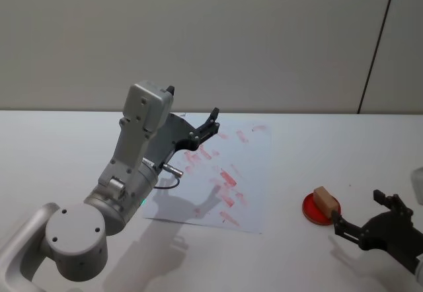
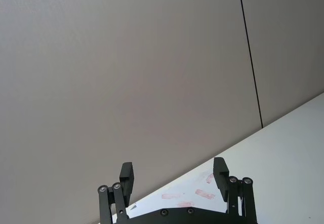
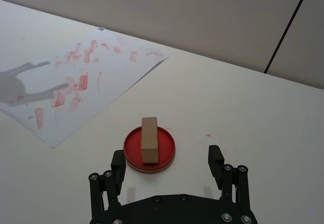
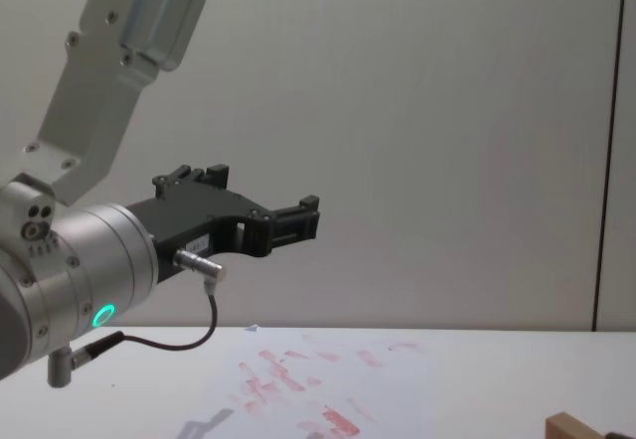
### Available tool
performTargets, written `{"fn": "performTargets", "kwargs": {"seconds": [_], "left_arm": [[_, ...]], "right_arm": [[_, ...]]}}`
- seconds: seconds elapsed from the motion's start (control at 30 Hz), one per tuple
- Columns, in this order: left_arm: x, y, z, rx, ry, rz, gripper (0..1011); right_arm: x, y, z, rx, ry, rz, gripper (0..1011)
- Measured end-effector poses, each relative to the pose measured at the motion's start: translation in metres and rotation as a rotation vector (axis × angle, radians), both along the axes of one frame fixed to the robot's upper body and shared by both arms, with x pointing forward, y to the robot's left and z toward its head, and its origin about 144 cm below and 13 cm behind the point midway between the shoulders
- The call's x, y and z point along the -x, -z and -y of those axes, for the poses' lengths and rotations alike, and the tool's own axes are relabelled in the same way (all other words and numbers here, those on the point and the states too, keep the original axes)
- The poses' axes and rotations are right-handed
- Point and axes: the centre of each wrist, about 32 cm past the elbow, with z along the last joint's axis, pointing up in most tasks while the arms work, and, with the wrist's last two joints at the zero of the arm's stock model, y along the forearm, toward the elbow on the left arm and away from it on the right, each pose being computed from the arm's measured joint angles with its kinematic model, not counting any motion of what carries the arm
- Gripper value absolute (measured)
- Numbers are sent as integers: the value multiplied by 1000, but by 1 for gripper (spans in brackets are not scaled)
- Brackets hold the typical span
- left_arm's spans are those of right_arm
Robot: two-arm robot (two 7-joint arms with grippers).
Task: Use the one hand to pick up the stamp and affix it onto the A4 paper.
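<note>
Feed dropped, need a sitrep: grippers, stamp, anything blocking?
Right gripper open, just short of stamp. Stamp lying on red ink pad. Left gripper open, raised above A4 paper. Nothing blocking.

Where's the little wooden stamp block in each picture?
Head view: the stamp sits lower right, on a red dish.
Left wrist view: not in it; the A4 paper lies beyond the left hand.
Right wrist view: the stamp on the dish, straight ahead of the right hand.
Chest view: the stamp barely peeks in, bottom right corner.
Shared landmark: the A4 paper with red smudges.
</note>
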Motion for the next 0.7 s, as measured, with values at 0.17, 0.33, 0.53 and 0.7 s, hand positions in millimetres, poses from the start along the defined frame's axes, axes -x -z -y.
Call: {"fn": "performTargets", "kwargs": {"seconds": [0.17,0.33,0.53,0.7], "left_arm": [[0,0,0,0,0,0,1003],[0,0,0,0,0,0,1003],[0,0,0,0,0,0,1002],[0,0,0,0,0,0,1002]], "right_arm": [[-7,6,-7,9,-2,-11,1001],[-15,10,-14,15,-5,-16,1001],[-25,14,-22,25,-9,-17,1001],[-33,18,-28,34,-10,-19,1001]]}}
